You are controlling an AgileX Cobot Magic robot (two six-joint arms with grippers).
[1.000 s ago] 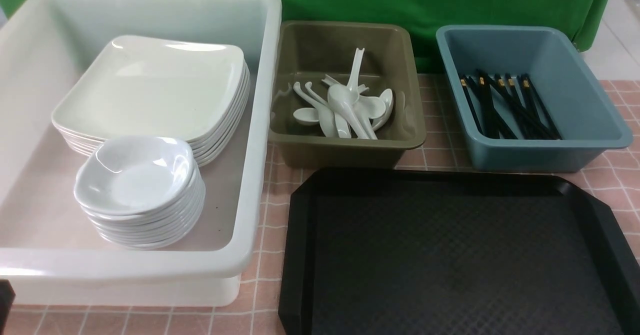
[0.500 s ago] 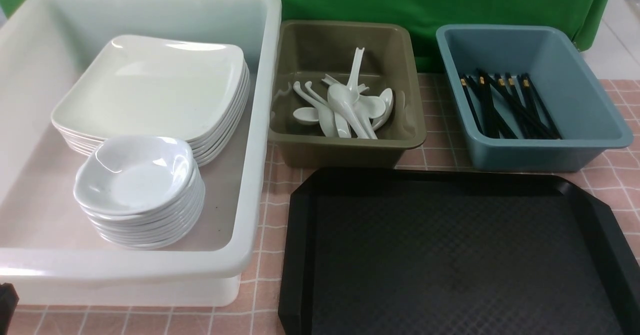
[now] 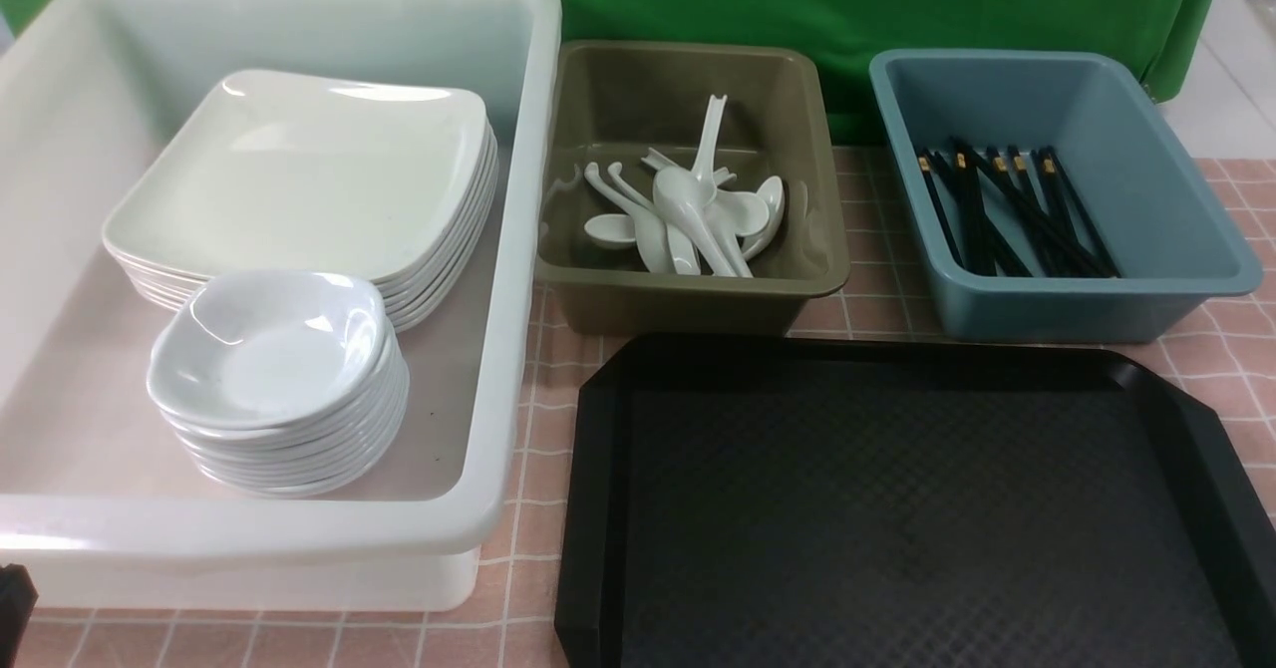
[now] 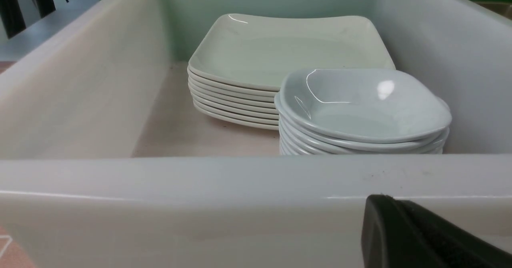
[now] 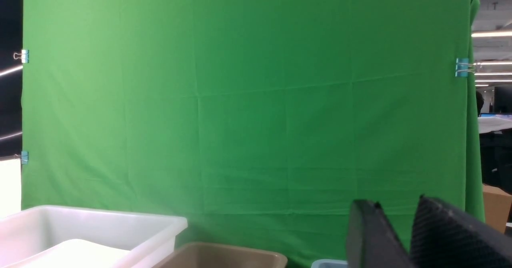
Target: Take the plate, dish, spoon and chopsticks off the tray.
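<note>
The black tray (image 3: 897,508) lies at the front right with nothing on it. A stack of white square plates (image 3: 299,169) and a stack of small white dishes (image 3: 269,349) sit in the white tub (image 3: 518,249). Several white spoons (image 3: 688,209) lie in the olive bin (image 3: 688,299). Black chopsticks (image 3: 1007,214) lie in the blue bin (image 3: 1057,314). My left gripper (image 4: 394,199) is shut and empty, just outside the tub's near wall (image 4: 200,176), facing the plates (image 4: 280,48) and dishes (image 4: 360,104). My right gripper (image 5: 396,204) is raised and empty, with a narrow gap between its tips.
A green cloth (image 3: 797,0) hangs behind the bins. The table has a pink checked cover (image 3: 528,548). A dark piece of the left arm (image 3: 12,603) shows at the front left corner. The right wrist view shows the tub's rim (image 5: 100,220) and the olive bin's edge (image 5: 224,254).
The dark piece of the left arm at the front left corner shifted slightly right a second ago and has since held still. My right gripper has opened a little wider. Nothing on the table has moved.
</note>
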